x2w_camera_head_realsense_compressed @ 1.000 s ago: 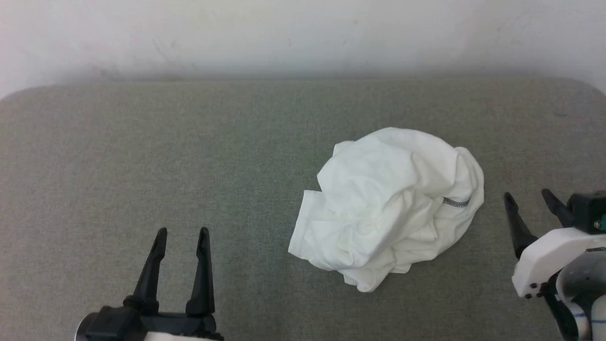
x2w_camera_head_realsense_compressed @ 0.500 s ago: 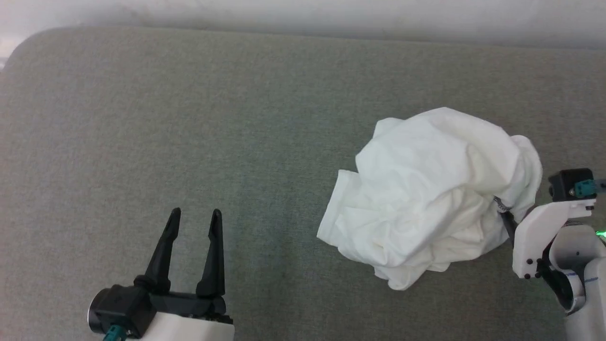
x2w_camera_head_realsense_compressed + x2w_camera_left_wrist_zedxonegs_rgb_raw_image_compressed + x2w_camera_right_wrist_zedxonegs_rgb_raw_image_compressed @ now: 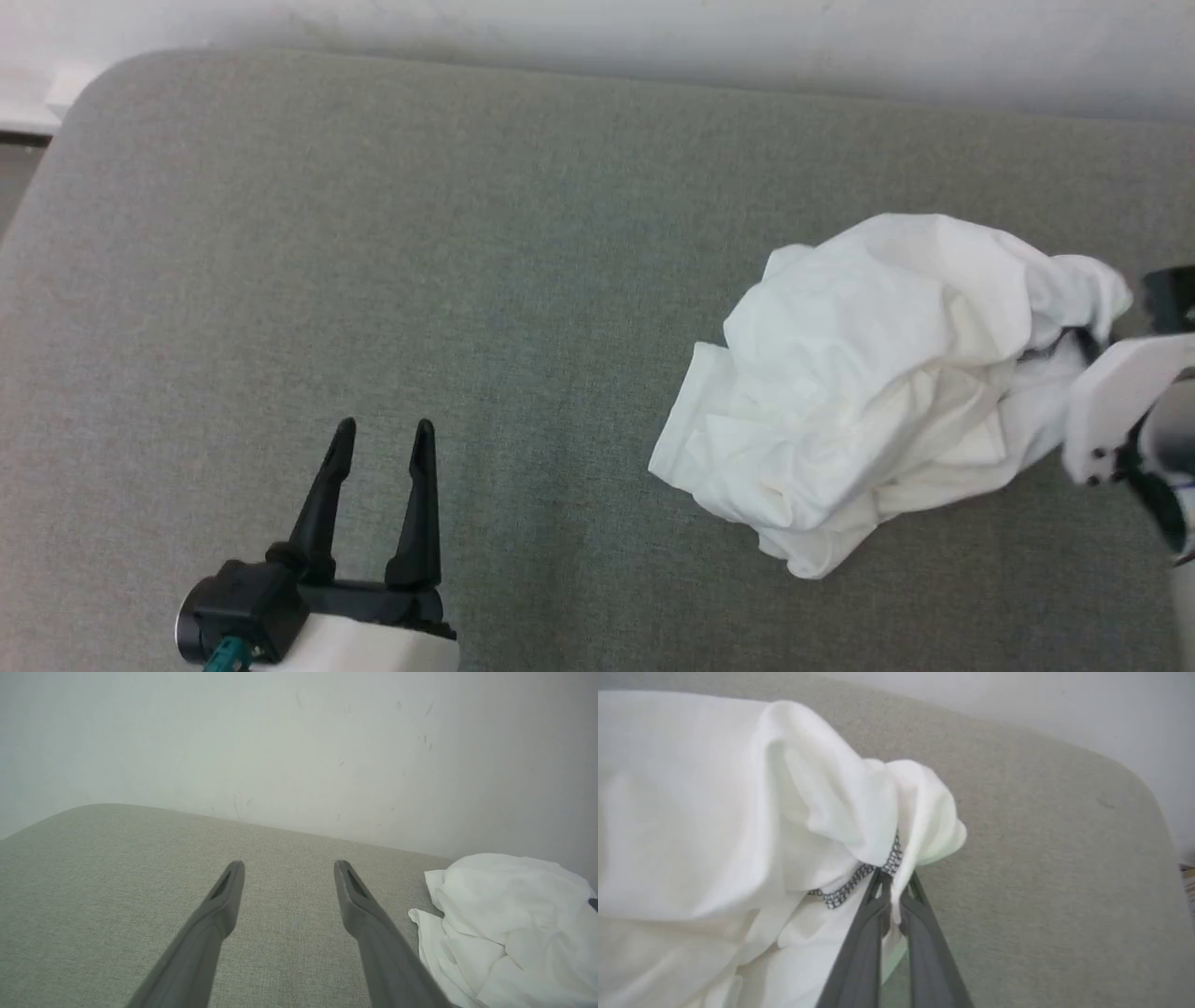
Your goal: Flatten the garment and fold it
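Note:
The garment (image 3: 868,392) is a crumpled white shirt lying on the right half of the grey cushioned surface (image 3: 467,280). My right gripper (image 3: 1074,347) is shut on the garment's right edge, and that edge is bunched up. In the right wrist view the two fingers pinch a fold of the garment (image 3: 738,812) beside its dark zigzag stitching (image 3: 859,877), and my right gripper (image 3: 894,882) has fabric between its tips. My left gripper (image 3: 381,431) stands open at the lower left, well apart from the cloth. Its left wrist view shows my left gripper (image 3: 287,868) with nothing between the fingers and the garment (image 3: 504,924) at right.
A pale wall (image 3: 597,37) runs behind the surface. The surface's rounded far left corner (image 3: 103,79) shows, with a bit of floor beyond. Bare grey fabric stretches across the left and middle.
My right gripper went from open beside the garment to shut on its right edge, lifting and bunching that edge. The head camera shifted, so the garment sits further right in view. The left gripper stayed open.

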Controlling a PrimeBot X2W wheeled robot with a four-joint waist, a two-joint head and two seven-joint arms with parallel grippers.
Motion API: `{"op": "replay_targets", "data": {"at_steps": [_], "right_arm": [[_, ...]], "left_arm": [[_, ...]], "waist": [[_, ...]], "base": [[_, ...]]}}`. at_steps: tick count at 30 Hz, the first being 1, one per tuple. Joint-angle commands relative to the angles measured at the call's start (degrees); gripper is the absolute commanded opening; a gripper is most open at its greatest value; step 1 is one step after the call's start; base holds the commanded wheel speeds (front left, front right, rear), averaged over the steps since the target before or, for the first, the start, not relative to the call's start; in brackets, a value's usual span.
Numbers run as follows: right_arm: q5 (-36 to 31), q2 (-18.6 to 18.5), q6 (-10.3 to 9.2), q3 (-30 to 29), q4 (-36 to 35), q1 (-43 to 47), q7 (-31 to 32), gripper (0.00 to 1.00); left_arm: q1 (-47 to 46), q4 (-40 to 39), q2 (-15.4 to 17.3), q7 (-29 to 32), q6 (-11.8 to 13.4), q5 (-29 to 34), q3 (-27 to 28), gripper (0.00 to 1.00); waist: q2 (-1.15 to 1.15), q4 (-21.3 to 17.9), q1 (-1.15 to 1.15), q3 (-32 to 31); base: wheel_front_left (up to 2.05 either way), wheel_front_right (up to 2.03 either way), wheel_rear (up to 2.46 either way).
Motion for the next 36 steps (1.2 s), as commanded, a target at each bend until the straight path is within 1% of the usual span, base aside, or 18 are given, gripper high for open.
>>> {"op": "replay_targets", "data": {"at_steps": [1, 4, 6, 9, 12, 15, 19, 24, 25, 26, 27, 28, 32, 36], "right_arm": [[-0.6, -1.7, -0.04, -0.2, -1.9, -1.4, -0.3, 0.0], [-1.8, -5.5, -0.04, 0.4, -6.9, -3.3, 0.3, 0.0], [-2.5, -7.8, -0.04, 1.9, -10.4, -4.7, 0.8, 0.0], [-2.6, -9.3, -0.04, 5.6, -15.2, -6.5, 1.3, 0.0], [-1.1, -8.5, -0.04, 11.4, -18.6, -6.4, 1.6, 0.0], [1.6, -6.2, -0.04, 18.3, -18.9, -3.7, 2.2, 0.0], [4.3, -3.7, -0.04, 26.2, -15.1, 1.4, 1.6, 0.0], [7.4, -1.4, -0.04, 32.8, -8.4, 6.0, -0.2, 0.0], [7.9, -1.3, -0.04, 33.6, -7.4, 6.4, -0.5, 0.09], [8.2, -1.4, -0.04, 34.2, -6.7, 6.5, -1.0, 0.32], [8.4, -1.4, -0.04, 34.4, -6.1, 6.6, -1.4, 0.49], [8.8, -1.5, -0.04, 34.3, -5.7, 6.5, -1.8, 1.0], [11.4, -0.7, -0.04, 31.2, -6.1, 5.4, -2.9, 1.0], [13.3, -1.1, -0.04, 26.0, -9.4, 4.2, -2.6, 1.0]], "left_arm": [[0.9, 0.3, -0.3, -0.3, -0.2, 0.1, 0.3, 1.0], [2.3, 0.3, -0.3, -0.3, 0.2, -0.1, 0.6, 1.0], [3.3, 0.3, -0.3, -0.3, 0.7, -0.2, 0.7, 1.0], [4.6, -0.1, -0.3, -0.3, 1.2, -0.4, 0.7, 1.0], [5.4, -0.7, -0.3, -0.3, 1.4, -0.4, 0.5, 1.0], [5.7, -0.8, -0.3, -0.3, 1.2, -0.3, 0.2, 1.0], [5.1, -0.7, -0.3, -0.3, 0.8, -0.2, -0.1, 1.0], [3.7, 0.3, -0.3, -0.3, 0.2, -0.1, -0.5, 1.0], [3.4, 0.5, -0.3, -0.3, 0.1, -0.3, -0.6, 1.0], [3.2, 0.7, -0.3, -0.3, 0.1, -0.3, -0.7, 1.0], [3.0, 0.9, -0.3, -0.3, 0.1, -0.5, -0.7, 1.0], [2.9, 1.0, -0.3, -0.3, 0.2, -0.6, -0.7, 1.0], [3.0, 1.6, -0.3, -0.3, 0.4, -1.0, -0.6, 1.0], [3.1, 1.9, -0.3, -0.3, 0.6, -1.1, -0.4, 1.0]], "waist": [[0.0, -2.5, -0.01, -5.5], [0.0, -3.3, -0.01, -8.6], [0.0, -3.8, -0.01, -10.2], [0.0, -4.5, -0.01, -11.4], [0.0, -4.7, -0.01, -11.6], [0.0, -5.0, -0.01, -10.9], [0.0, -4.6, -0.01, -9.5], [0.0, -3.6, -0.01, -7.7], [0.0, -3.4, -0.01, -7.5], [0.0, -3.3, -0.01, -7.4], [0.0, -3.2, -0.01, -7.3], [0.0, -3.3, -0.01, -7.3], [0.0, -4.0, -0.01, -7.7], [0.0, -5.0, -0.01, -8.4]], "base": [[0.0, 0.0, 0.0], [0.0, 0.0, 0.0], [0.0, 0.0, 0.0], [0.0, 0.0, 0.0], [0.0, 0.0, 0.0], [0.0, 0.0, 0.0], [0.0, 0.0, 0.0], [0.0, 0.0, 0.0], [0.0, 0.0, 0.0], [0.0, 0.0, 0.0], [0.0, 0.0, 0.0], [0.0, 0.0, 0.0], [0.0, 0.0, 0.0], [0.0, 0.0, 0.0]]}}
